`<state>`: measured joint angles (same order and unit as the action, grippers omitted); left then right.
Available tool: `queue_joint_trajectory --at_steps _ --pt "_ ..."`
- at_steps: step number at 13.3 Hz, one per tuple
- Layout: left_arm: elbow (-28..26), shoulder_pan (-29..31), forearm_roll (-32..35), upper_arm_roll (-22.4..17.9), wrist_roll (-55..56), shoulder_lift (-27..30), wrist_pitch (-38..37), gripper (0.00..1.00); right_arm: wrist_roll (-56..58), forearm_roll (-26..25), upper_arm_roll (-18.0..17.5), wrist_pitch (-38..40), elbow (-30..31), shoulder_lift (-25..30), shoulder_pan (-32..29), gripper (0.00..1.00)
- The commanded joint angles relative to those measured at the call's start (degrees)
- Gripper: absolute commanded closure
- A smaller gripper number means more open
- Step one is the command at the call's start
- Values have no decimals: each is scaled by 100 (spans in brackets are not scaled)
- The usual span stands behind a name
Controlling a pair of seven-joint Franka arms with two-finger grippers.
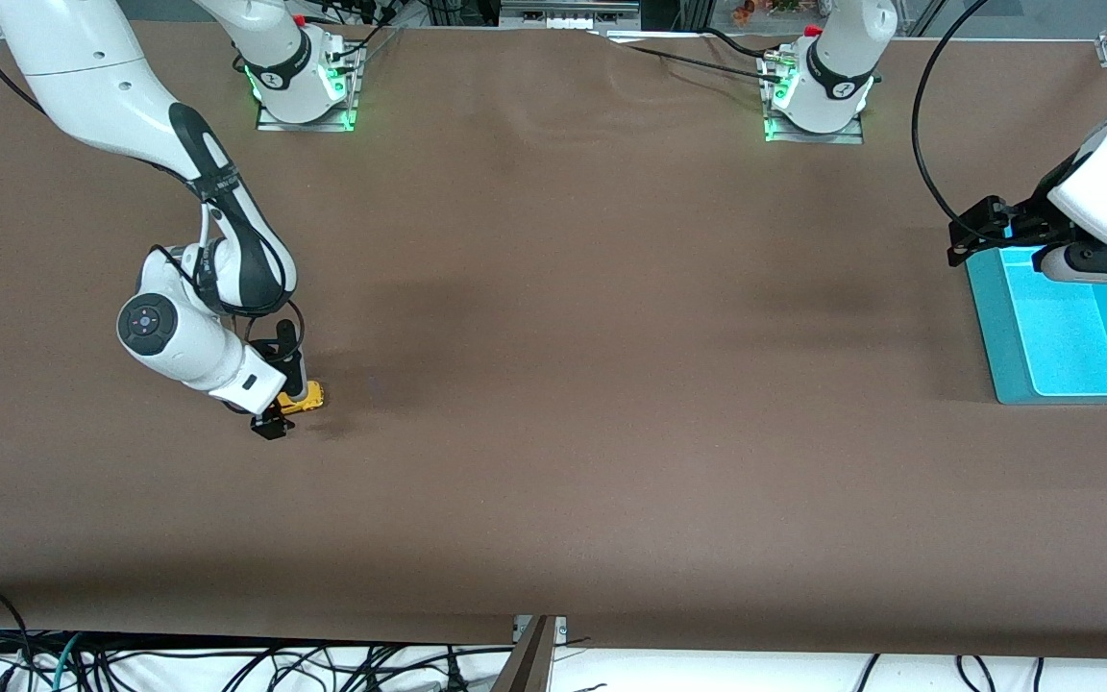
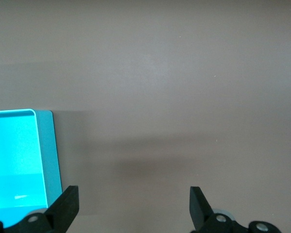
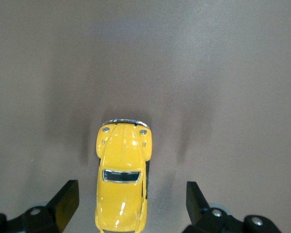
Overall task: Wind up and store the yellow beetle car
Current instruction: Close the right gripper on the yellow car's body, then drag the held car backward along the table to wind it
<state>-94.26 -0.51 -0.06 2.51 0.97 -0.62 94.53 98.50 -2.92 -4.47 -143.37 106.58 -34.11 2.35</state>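
Note:
The yellow beetle car [image 1: 307,397] stands on the brown table toward the right arm's end. My right gripper [image 1: 284,402] is low over it, open. In the right wrist view the car [image 3: 122,179] sits between the two black fingers [image 3: 65,201] with a gap on each side, so neither pad touches it. The gripper [image 3: 131,194] straddles the car's rear half, and the hood points away from the wrist. My left gripper [image 1: 974,231] hangs open and empty at the left arm's end. In its own view the left gripper [image 2: 134,204] is over bare table beside the tray corner.
A shallow teal tray [image 1: 1005,332] lies at the left arm's end of the table, its rim [image 2: 47,145] also in the left wrist view. Both arm bases [image 1: 304,91] stand along the table edge farthest from the front camera. Cables hang below the near edge.

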Motion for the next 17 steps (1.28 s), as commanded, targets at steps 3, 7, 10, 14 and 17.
queue_joint_trajectory --at_steps 3,7,10,14,17 --pt "4 25 -126 4 18 45 -58 0 275 -7 -1 -112 100 36 -42 51" --pt "4 25 -135 4 18 45 -58 0 179 28 16 -33 100 54 -42 86" --pt "4 25 -135 4 18 45 -58 0 -312 37 43 247 100 45 -68 92" --pt "4 25 -135 4 18 45 -58 0 -349 46 34 239 91 -121 -436 92" --pt "4 25 -135 4 18 45 -58 0 -244 28 43 248 91 -227 -718 91"
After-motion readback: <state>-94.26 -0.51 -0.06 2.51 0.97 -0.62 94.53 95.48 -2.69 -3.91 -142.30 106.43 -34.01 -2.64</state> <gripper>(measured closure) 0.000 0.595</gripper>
